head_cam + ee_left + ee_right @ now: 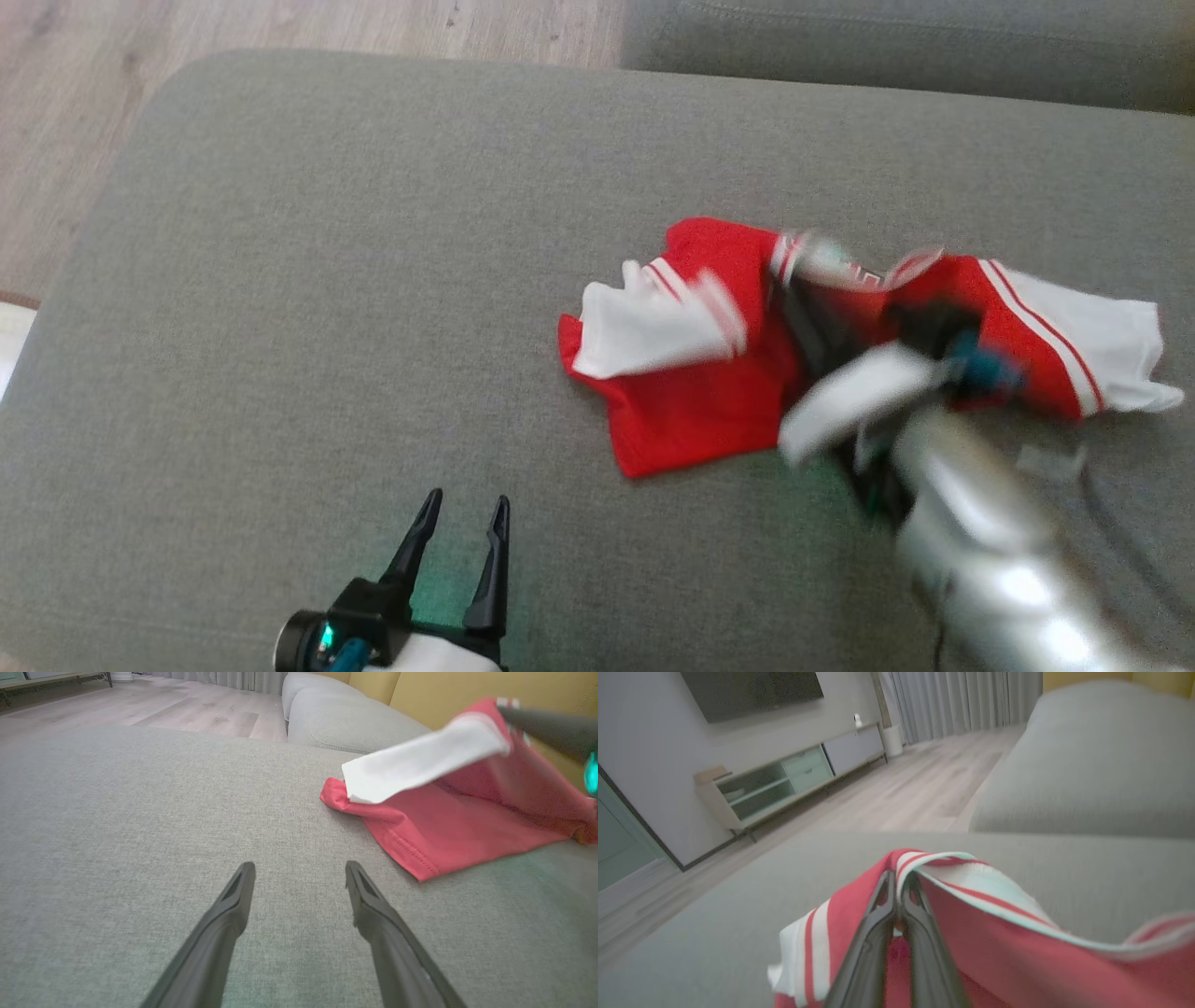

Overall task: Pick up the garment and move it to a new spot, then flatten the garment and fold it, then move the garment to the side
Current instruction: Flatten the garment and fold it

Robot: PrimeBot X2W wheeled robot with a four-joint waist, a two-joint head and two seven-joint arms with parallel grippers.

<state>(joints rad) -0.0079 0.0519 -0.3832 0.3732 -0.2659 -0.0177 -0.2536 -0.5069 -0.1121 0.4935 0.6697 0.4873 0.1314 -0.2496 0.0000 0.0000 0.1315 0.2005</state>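
Bottom centre, right wrist view: our right gripper (899, 884) nips the garment (999, 956) by its striped trim, seemingly soft, light knit; left gripper (467, 501) gapes wide.

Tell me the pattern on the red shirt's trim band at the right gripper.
White with red stripes: trim band of the red knit shirt, clearest in the right wrist view.

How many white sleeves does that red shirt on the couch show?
2: one sleeve lies across the left part of the shirt, the other sticks out at its right end.
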